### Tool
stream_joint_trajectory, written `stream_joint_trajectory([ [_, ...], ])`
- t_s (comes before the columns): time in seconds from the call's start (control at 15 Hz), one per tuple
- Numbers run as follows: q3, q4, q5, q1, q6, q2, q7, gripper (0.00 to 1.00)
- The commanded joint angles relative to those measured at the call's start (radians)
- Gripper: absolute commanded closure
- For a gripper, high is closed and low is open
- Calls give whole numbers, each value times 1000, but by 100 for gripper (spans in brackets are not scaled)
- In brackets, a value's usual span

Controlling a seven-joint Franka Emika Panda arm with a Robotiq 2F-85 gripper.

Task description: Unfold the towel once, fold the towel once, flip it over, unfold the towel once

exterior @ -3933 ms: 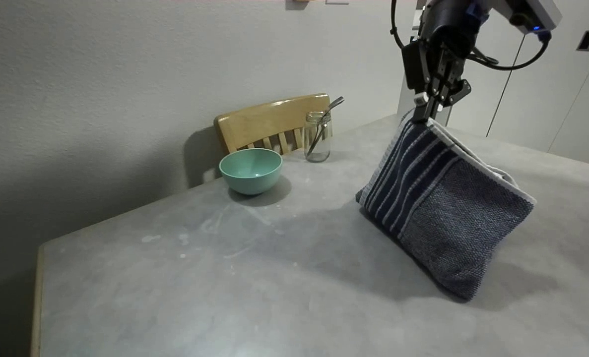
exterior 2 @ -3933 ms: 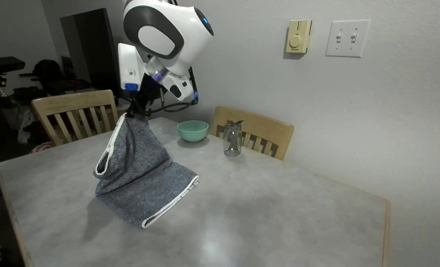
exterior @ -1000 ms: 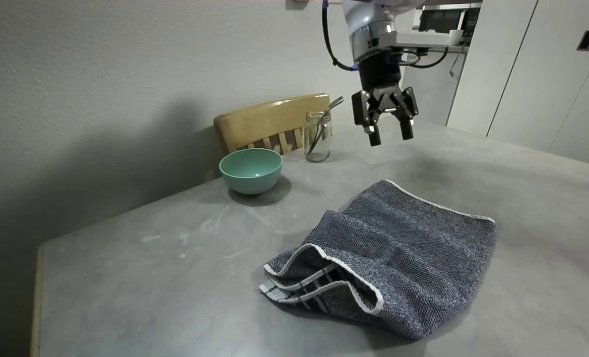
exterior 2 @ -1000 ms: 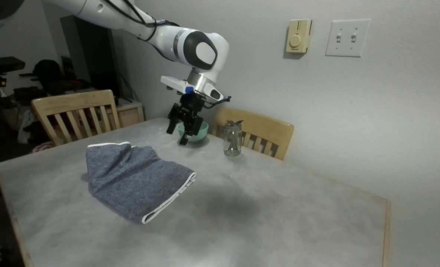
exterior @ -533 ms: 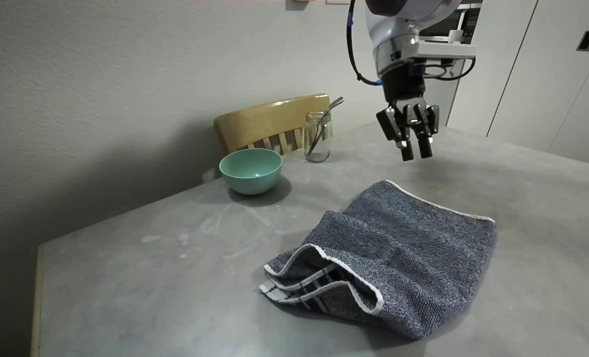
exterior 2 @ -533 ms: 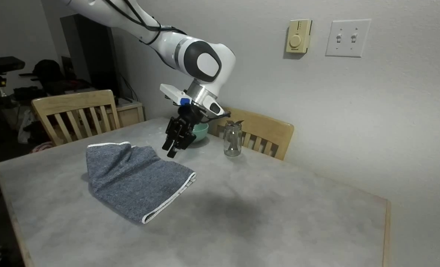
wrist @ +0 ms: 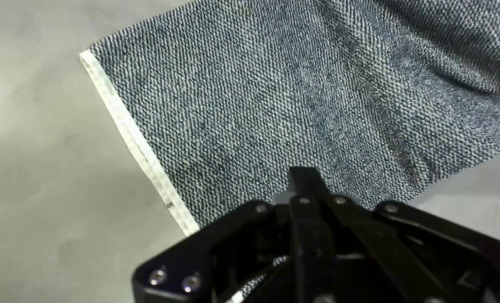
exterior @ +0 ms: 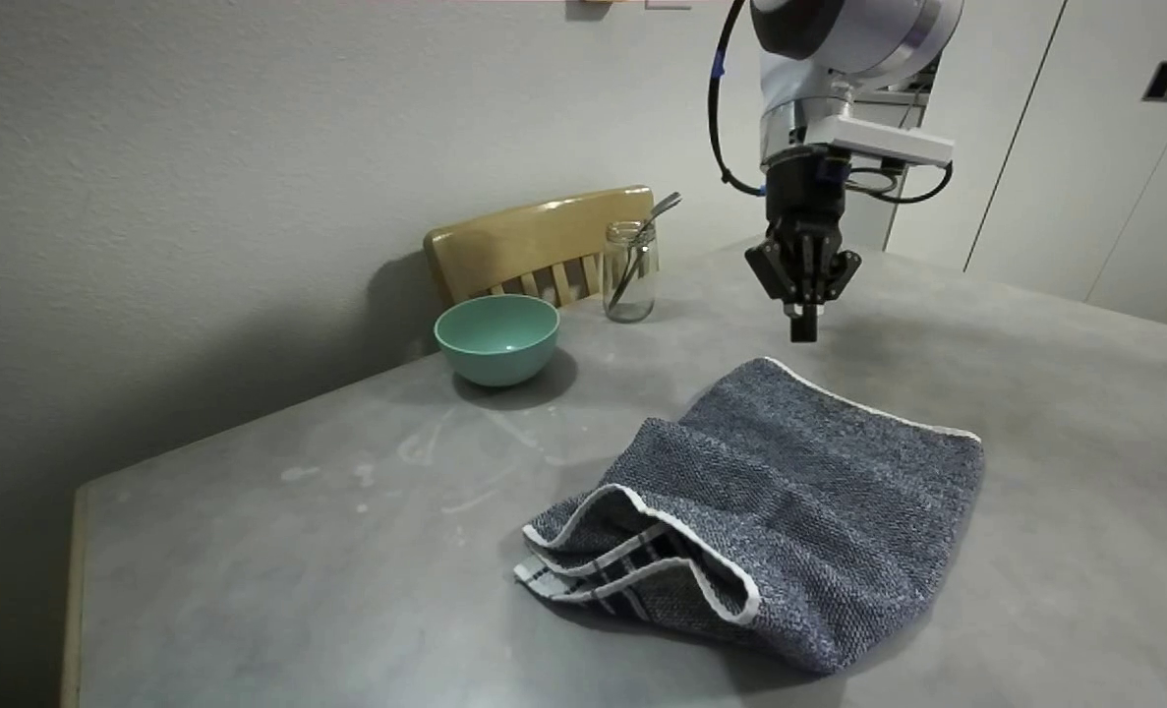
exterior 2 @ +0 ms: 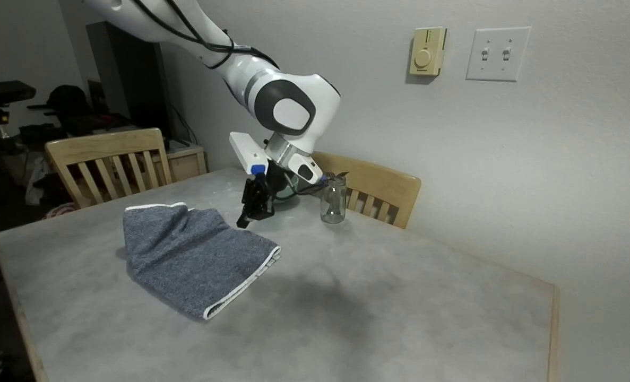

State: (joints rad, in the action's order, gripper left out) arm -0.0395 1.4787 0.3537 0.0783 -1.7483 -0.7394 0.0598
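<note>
The worktop (exterior 2: 426, 307) spreads broadly, in an exterior view, from the towel (exterior 2: 203, 260) to a wood-trimmed edge at the right, while a narrower strip separates the towel from the edge at the left. A teal bowl (exterior: 496, 341) and a glass jar (exterior: 632, 285) holding cutlery (exterior: 667, 205) stand apart from the towel, near the wall (exterior: 249, 147), with a wooden chair (exterior: 544, 231) behind them; in an exterior view the arm (exterior 2: 288, 111) hides most of the bowl, and a second chair (exterior 2: 108, 142) stands beyond the worktop at that view's left. The tool (exterior: 804, 324) is clenched, pressed together at its tip, and points down above the worktop near one end of a white hem of the towel, a gap showing between tip and towel in an exterior view. The towel lies on the worktop, blue-grey and coarsely textured, folded in layers, with soft creases across its upper face. At the end farther from the tool a wavy, lifted fold gapes between white borders and shows dark and pale stripes within. The wrist view shows the hem running straight to a corner, with a dark mark on it too small to read.
</note>
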Motion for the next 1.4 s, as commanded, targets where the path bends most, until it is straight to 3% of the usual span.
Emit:
stream_joint_trajectory([
  [0.0, 42, 47, 5, 20, -69, 8, -92, 100],
  [0.73, 55, -40, -129, -15, -73, -88, -131, 100],
  [1.33, 62, -103, -171, -16, -75, -166, -161, 100],
])
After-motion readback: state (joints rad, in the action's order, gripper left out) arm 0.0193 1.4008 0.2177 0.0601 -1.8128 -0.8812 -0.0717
